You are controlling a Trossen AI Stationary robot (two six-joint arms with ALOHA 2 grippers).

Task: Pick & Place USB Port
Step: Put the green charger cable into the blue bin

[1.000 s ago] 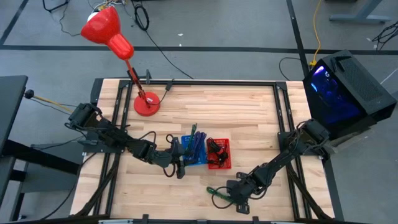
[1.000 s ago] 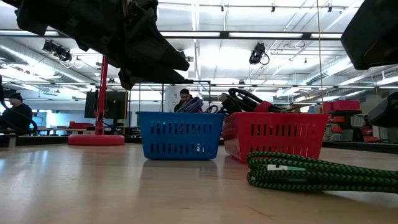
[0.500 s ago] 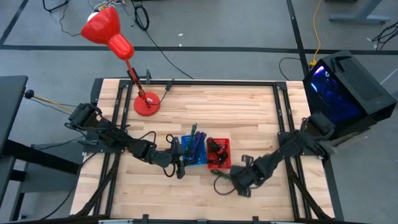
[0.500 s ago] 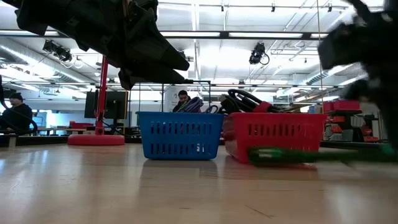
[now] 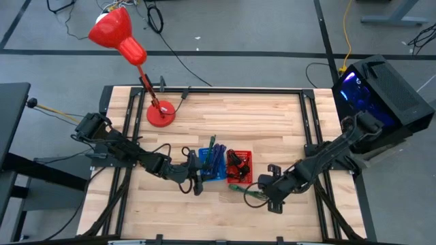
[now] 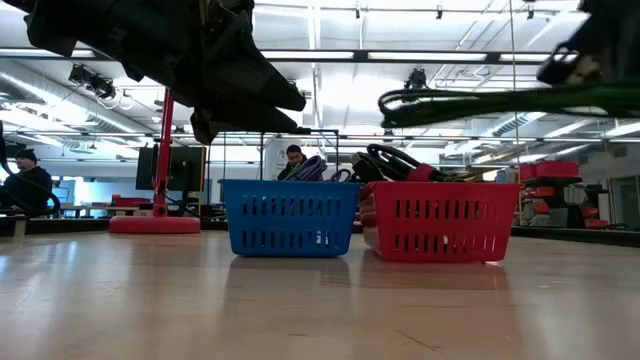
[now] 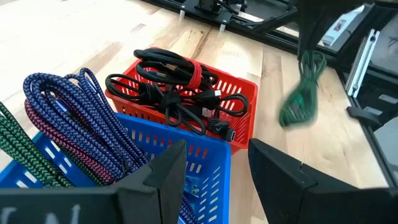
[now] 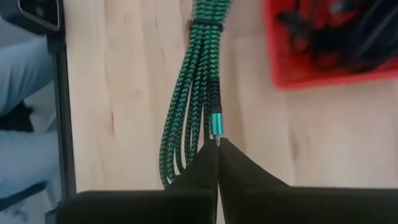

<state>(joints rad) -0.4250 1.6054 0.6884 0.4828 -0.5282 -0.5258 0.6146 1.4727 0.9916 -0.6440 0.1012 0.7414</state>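
Green cable (image 5: 251,195) now airborne in right tool (image 5: 262,192), near red basket (image 5: 246,178).

red desk lamp (image 5: 129,47), glowing computer tower (image 5: 378,95), seated person (image 6: 22,180)

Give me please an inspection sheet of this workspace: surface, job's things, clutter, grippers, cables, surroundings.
Surface: wooden table, bare around the baskets.
Job's things: green braided cable, coiled, lifted off the table near the red basket; blue basket beside it holds braided cables, the red one black cables.
Clutter: red desk lamp at the table's far side.
Grippers: right gripper shut on the green braided cable; left gripper open, over the blue basket.
Cables: black lamp cord trailing off the table's far edge.
Surroundings: black computer case lit blue at right; people seated in the room behind.
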